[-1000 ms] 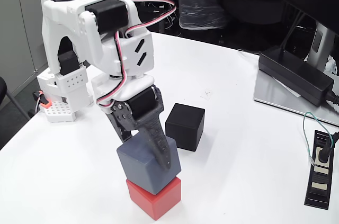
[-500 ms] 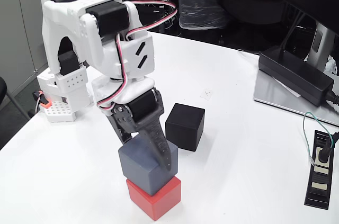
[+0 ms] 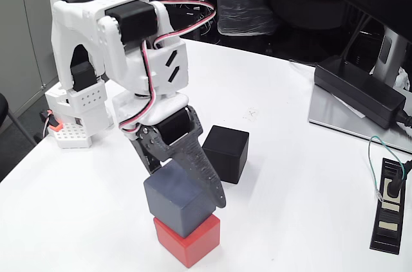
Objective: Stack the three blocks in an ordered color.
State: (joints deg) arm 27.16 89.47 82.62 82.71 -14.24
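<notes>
Blue-grey block (image 3: 177, 196) hides far jaw, red block (image 3: 188, 238) beneath

Red block (image 3: 188, 240) top face hidden under the blue-grey block (image 3: 178, 197), gripper's (image 3: 193, 190) far finger hidden behind that block, black block (image 3: 225, 153) lower left corner covered by the near finger, monitor stand (image 3: 360, 121) cut off at right edge

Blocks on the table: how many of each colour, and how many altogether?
Red block: 1
Blue-grey block: 1, on the red one
Black block: 1, on the table
Total: 3
</notes>
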